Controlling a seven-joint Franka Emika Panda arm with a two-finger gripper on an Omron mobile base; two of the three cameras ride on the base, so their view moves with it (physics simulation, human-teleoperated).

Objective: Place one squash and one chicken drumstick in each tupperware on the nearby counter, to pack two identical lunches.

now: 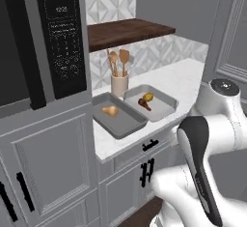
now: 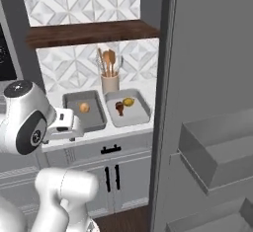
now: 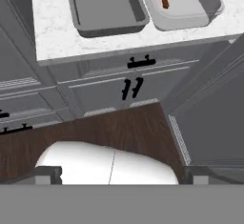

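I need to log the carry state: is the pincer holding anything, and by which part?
Nothing is held: the pincer is open and empty, above the floor.

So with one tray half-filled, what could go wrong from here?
The left tupperware holds only a squash, while the right tupperware has a squash and a drumstick; a drumstick could land in the already full tray. The trays touch, so a drop near the shared wall may fall on the wrong side. The utensil crock stands right behind them and could be knocked.
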